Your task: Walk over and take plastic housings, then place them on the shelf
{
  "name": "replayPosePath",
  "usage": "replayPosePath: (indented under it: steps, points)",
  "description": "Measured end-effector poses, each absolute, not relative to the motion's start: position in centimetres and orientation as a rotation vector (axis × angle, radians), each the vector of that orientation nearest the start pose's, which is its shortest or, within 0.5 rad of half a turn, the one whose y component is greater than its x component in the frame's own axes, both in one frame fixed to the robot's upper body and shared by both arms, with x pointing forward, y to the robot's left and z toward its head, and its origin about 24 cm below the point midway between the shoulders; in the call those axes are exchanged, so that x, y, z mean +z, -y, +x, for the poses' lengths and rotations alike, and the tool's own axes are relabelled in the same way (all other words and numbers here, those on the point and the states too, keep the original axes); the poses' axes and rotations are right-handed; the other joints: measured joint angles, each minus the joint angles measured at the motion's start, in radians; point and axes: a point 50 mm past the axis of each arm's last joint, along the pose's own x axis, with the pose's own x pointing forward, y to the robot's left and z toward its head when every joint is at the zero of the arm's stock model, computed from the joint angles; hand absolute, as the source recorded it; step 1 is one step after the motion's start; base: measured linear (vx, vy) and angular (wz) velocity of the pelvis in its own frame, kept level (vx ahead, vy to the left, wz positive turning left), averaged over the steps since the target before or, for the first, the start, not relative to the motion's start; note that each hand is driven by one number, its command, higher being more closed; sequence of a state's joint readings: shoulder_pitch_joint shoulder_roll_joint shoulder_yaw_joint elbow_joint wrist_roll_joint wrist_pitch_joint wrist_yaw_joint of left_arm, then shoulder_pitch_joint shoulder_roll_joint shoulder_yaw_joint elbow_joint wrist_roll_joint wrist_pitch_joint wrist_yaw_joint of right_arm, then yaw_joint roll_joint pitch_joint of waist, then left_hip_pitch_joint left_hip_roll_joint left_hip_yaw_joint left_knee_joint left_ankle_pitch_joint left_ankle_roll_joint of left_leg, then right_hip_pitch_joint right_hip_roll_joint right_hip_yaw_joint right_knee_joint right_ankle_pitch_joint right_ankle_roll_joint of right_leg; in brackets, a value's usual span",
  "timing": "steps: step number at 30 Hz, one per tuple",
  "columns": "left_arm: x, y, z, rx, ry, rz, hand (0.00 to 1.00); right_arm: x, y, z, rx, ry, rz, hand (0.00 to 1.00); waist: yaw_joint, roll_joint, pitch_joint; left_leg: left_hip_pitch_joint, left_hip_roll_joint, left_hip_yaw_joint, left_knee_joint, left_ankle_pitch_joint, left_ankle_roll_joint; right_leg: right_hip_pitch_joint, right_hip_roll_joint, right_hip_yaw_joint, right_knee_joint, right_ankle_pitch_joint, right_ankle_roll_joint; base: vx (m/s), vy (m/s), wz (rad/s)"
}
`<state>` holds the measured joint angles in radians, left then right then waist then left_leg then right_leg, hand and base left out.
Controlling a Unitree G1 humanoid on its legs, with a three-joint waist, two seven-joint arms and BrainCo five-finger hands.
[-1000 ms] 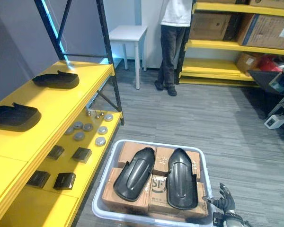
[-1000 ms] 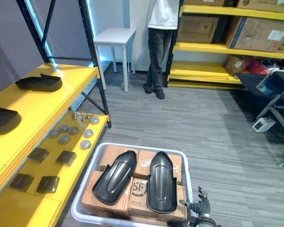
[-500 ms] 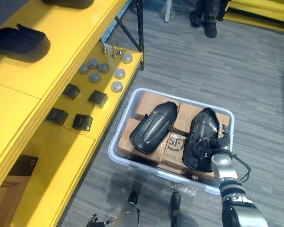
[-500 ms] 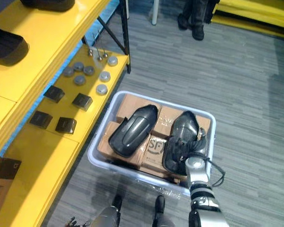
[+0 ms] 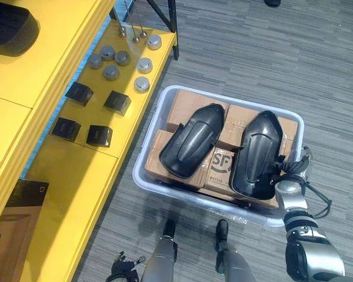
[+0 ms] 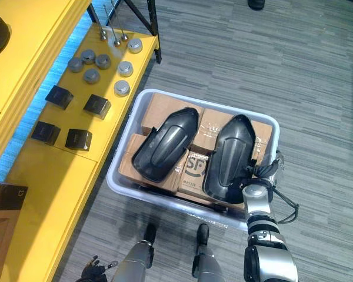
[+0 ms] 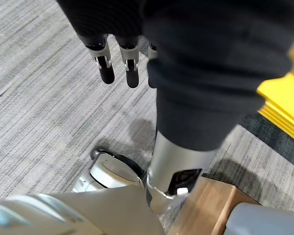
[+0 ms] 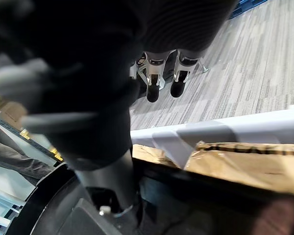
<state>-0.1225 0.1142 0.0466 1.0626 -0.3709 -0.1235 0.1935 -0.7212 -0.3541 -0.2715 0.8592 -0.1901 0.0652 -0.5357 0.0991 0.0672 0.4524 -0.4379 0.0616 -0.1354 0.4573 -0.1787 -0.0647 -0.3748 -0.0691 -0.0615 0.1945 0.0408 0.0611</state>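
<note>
Left hand (image 7: 107, 68), nearest, hangs low beside the body over the grey floor (image 5: 253, 53), its fingers straight and loosely parted, holding nothing. Right hand (image 5: 289, 171) reaches forward at the near right corner of a pale plastic bin (image 5: 206, 202) that stands on the floor; in the right wrist view its fingers (image 8: 153, 88) are extended side by side above the bin's rim and grasp nothing. Whether the hand touches the part beside it cannot be told. The bin is packed with cardboard boxes (image 5: 185, 111), and two black plastic housings lie on top of them: the right housing (image 5: 256, 153), its near end just beside the right hand, and the left housing (image 5: 191, 141), angled toward the bin's left wall. To the left stands the yellow shelf (image 5: 76, 194), its lower board carrying black square blocks (image 5: 116, 101) and, farther on, grey round discs (image 5: 110, 71). A third housing (image 5: 9, 26) lies on the upper board, farthest off.
</note>
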Motion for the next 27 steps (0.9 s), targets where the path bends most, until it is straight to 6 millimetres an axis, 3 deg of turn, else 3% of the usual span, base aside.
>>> replayPosePath:
  steps: [8,18,20,24,27]
  points:
    - [-12.4,-20.2,19.1,0.411,-0.785,-0.158,0.0,10.3,30.2,36.4,-0.669,-0.187,-0.364,1.0,-0.006,0.003,0.004,-0.017,0.001,-0.001,0.003,0.001,0.001,-0.01,0.002,0.0,-0.013,0.013,-0.004,0.0,0.009,-0.01]
    - [-11.7,-19.9,20.2,0.41,-0.74,-0.176,0.0,9.8,30.1,36.3,-0.594,-0.214,-0.504,1.0,-0.008,0.001,0.009,0.014,-0.002,-0.007,-0.019,0.017,0.003,0.017,-0.001,-0.008,-0.013,0.013,-0.004,-0.01,0.003,0.03]
    - [-10.8,-19.9,21.1,0.424,-0.68,-0.187,0.0,9.6,30.2,35.8,-0.595,-0.193,-0.548,1.0,-0.007,0.001,0.009,0.048,-0.009,-0.009,-0.049,0.032,0.003,0.039,-0.009,-0.012,-0.017,0.013,-0.005,0.0,-0.004,0.14]
    - [-6.4,-20.0,23.2,0.51,-0.419,-0.236,0.0,10.3,30.2,33.9,-0.621,-0.064,-0.727,1.0,-0.022,-0.001,0.01,0.129,-0.023,-0.033,-0.125,0.068,0.004,0.119,-0.027,-0.04,-0.048,0.012,-0.004,-0.02,-0.008,0.23]
    - [-3.1,-21.1,23.1,0.586,-0.248,-0.238,0.0,10.3,29.9,32.5,-0.629,-0.009,-0.818,1.0,-0.033,-0.002,0.008,0.202,-0.028,-0.046,-0.17,0.079,0.006,0.19,-0.034,-0.059,-0.068,0.006,0.002,-0.01,-0.011,0.17]
